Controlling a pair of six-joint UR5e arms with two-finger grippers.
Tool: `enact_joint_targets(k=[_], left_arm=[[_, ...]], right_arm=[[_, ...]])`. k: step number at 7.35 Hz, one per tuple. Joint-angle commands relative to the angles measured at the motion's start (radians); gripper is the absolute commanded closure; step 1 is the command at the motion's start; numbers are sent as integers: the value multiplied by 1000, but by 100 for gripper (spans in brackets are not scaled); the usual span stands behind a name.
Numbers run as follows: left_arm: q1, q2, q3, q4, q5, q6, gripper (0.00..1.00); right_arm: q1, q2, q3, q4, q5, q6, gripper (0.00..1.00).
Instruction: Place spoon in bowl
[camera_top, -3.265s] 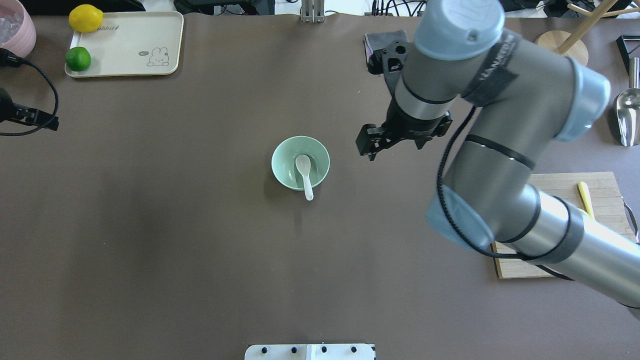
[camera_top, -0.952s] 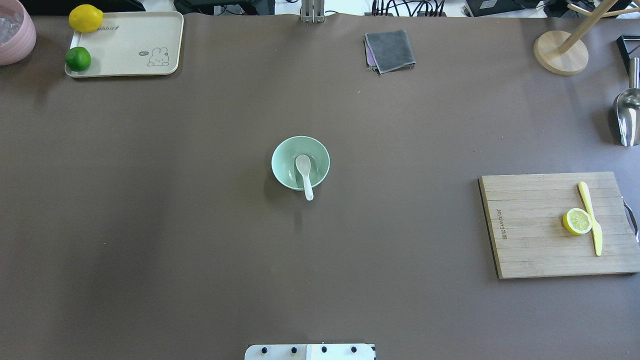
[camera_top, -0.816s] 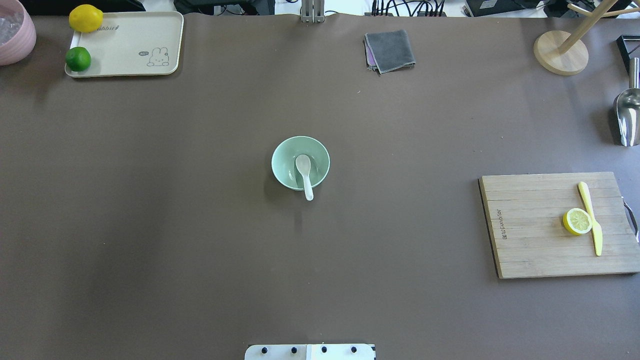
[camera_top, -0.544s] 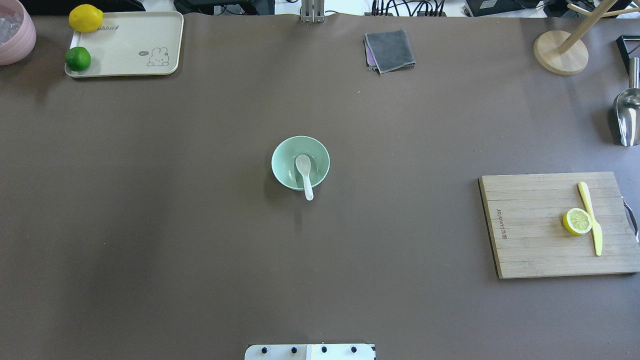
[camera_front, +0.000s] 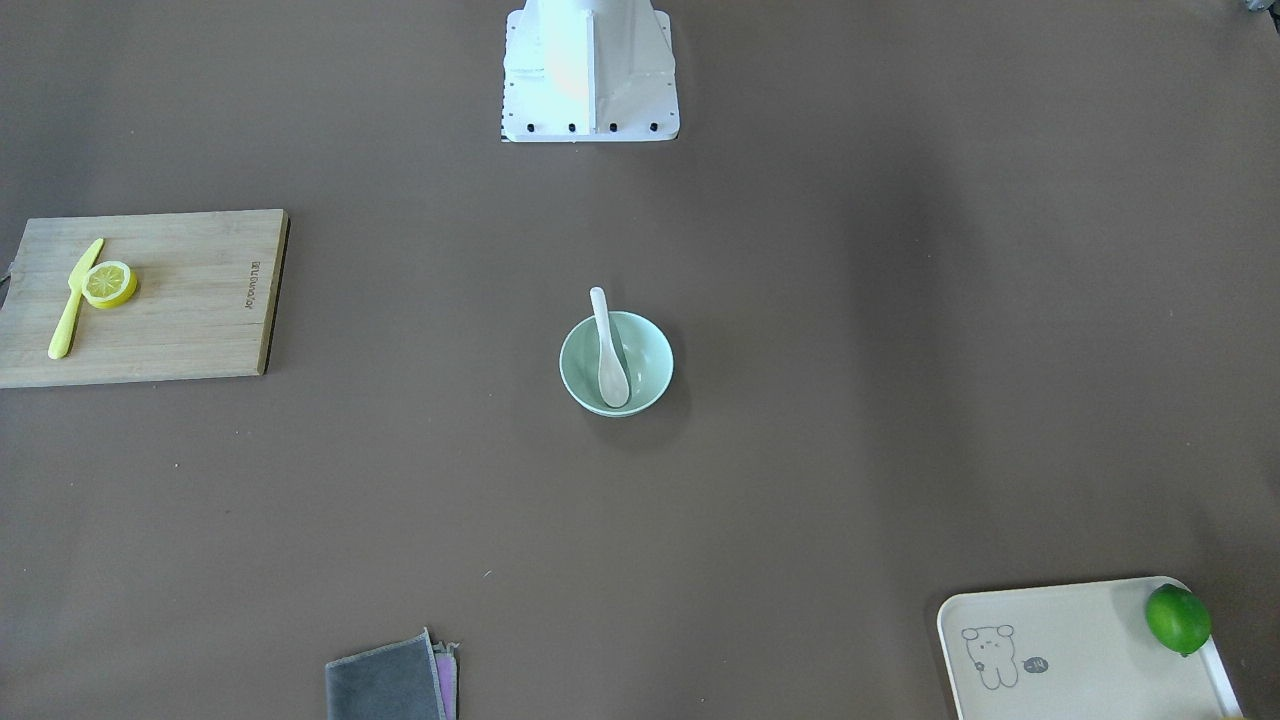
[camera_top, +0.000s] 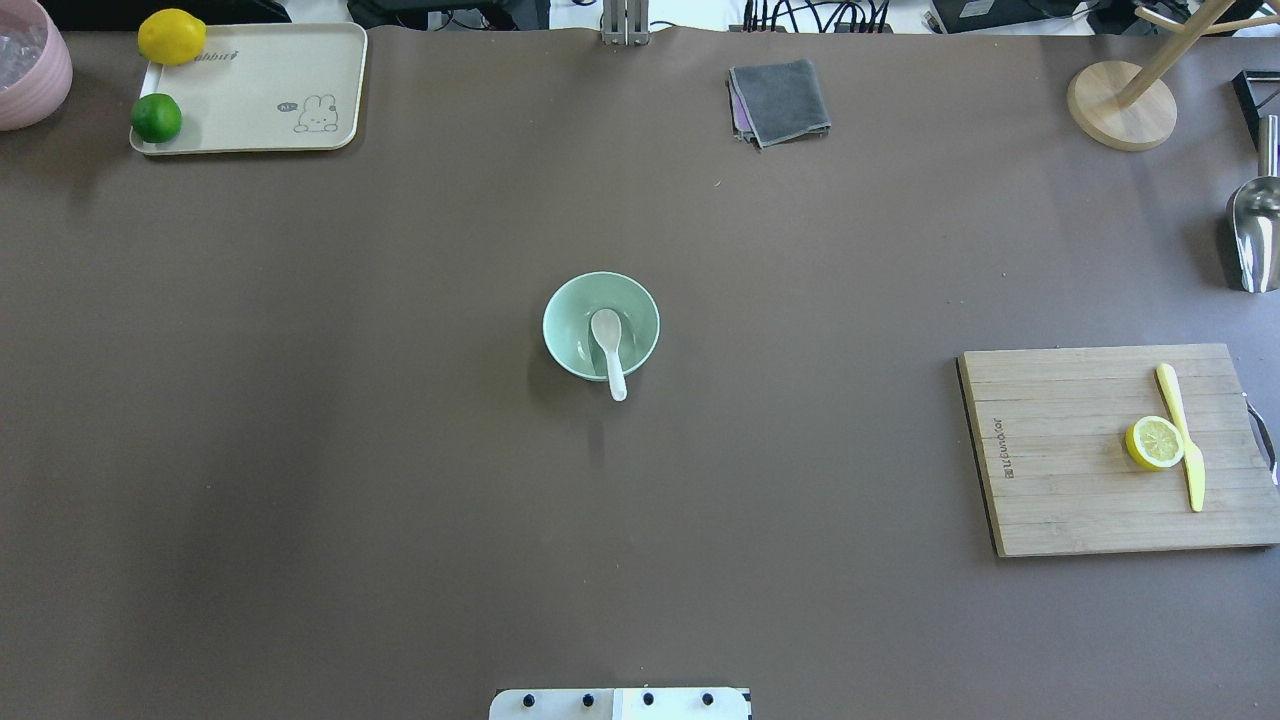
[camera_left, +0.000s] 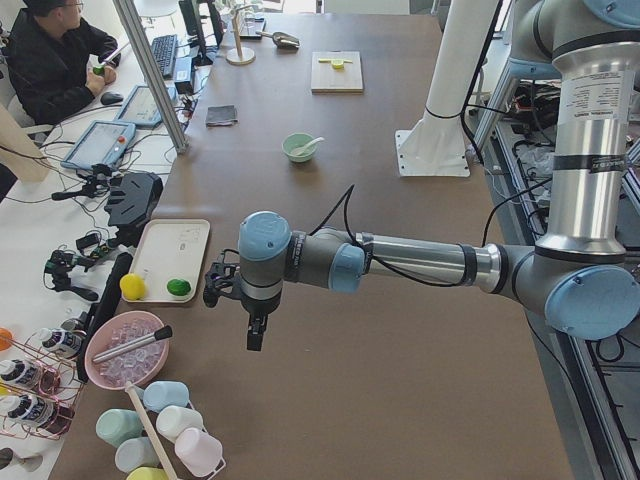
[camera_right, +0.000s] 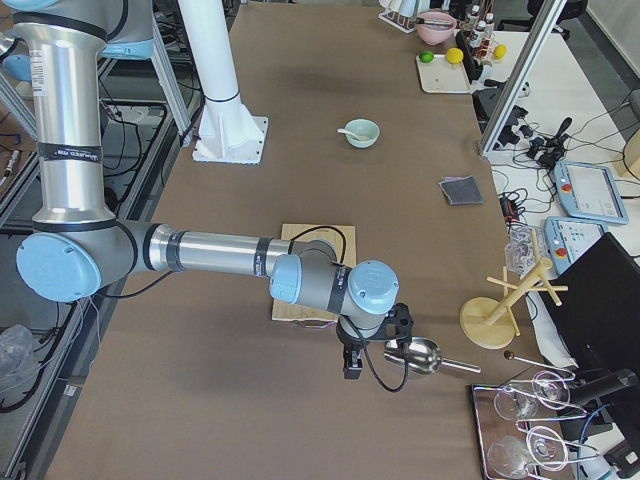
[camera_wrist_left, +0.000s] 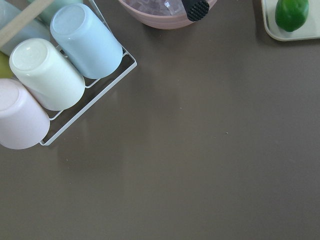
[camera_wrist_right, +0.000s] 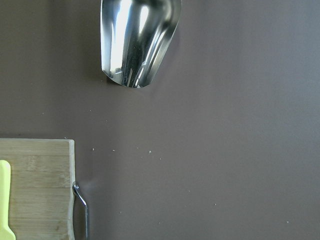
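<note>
The white spoon (camera_top: 607, 345) lies in the mint-green bowl (camera_top: 575, 335) at the table's middle, scoop inside and handle resting over the near rim. Both also show in the front-facing view, the spoon (camera_front: 608, 360) in the bowl (camera_front: 648, 362). Neither gripper is near them. My left gripper (camera_left: 255, 335) hangs over the table's left end, near the tray. My right gripper (camera_right: 350, 365) hangs over the right end, beside the metal scoop. They show only in the side views, so I cannot tell whether they are open or shut.
A wooden cutting board (camera_top: 1060, 450) with a lemon slice (camera_top: 1154, 443) and a yellow knife (camera_top: 1180, 430) lies at the right. A cream tray (camera_top: 260, 90) with a lime (camera_top: 156, 117) and a lemon (camera_top: 171, 36) stands far left. A grey cloth (camera_top: 780, 100) and a metal scoop (camera_top: 1255, 235) lie at the far side.
The right arm, over the table beside the bowl 3.3 s ago, has left the overhead view, as has the left gripper at the left edge. Nothing has moved in the last second.
</note>
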Motion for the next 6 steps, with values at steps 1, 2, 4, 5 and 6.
enact_joint_targets(k=[1,2,4,5,6], left_arm=[[0,-1,1,0,0,0,2],[0,-1,1,0,0,0,2],[0,-1,1,0,0,0,2],[0,-3,3,0,0,0,2],[0,-3,1,0,0,0,2]], right_arm=[[0,0,-7,0,3,0,0],[0,0,-12,0,3,0,0],[0,0,-12,0,5,0,0],[0,0,-16,16,6,2,0],[0,1,-32,32,8,2,0]])
